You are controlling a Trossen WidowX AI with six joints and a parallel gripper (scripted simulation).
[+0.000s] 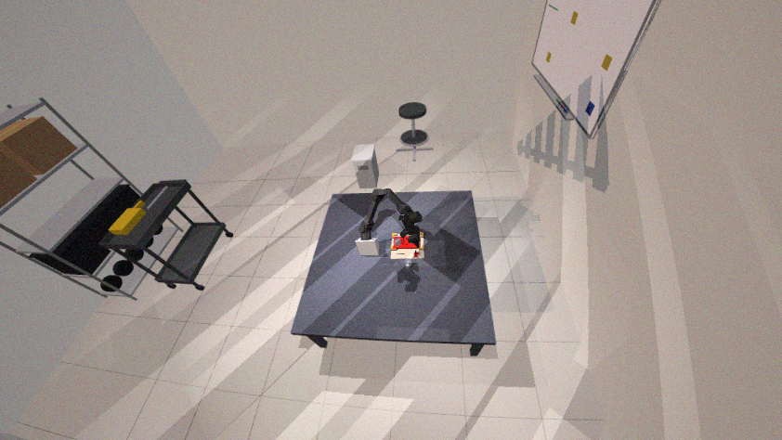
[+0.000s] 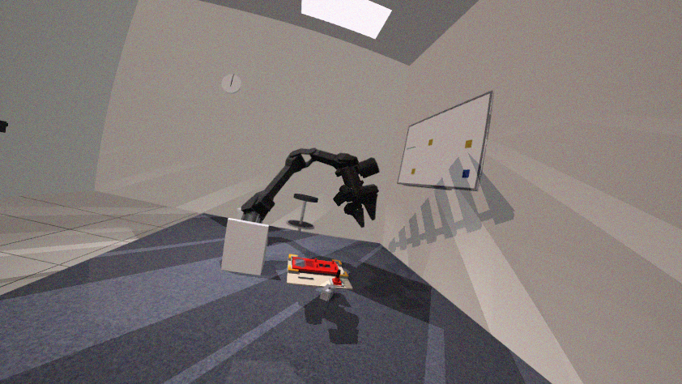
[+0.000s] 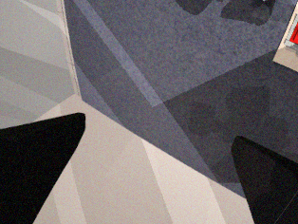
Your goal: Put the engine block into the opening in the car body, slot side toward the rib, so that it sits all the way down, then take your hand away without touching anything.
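Observation:
The red car body [image 1: 405, 240] [image 2: 305, 267] lies on a pale board [image 1: 397, 260] [image 2: 296, 280] on the table; a corner of the board shows at the right edge of the wrist view. A small grey block [image 1: 408, 264] [image 2: 326, 294], which looks like the engine block, rests on the table just in front of the board. Its slot side is too small to tell. My gripper [image 2: 367, 222] [image 3: 160, 132] is open and empty, well above the table. In the top view the hand hides part of the car body. The opening and rib cannot be made out clearly.
A small red part [image 1: 416, 253] [image 2: 336, 281] stands at the board's front right. The white block at the arm's base [image 1: 367, 247] [image 2: 245, 248] is left of the board. The dark blue table [image 1: 350, 305] [image 2: 142, 309] has its edge in the wrist view. A stool [image 1: 412, 110] stands behind the table.

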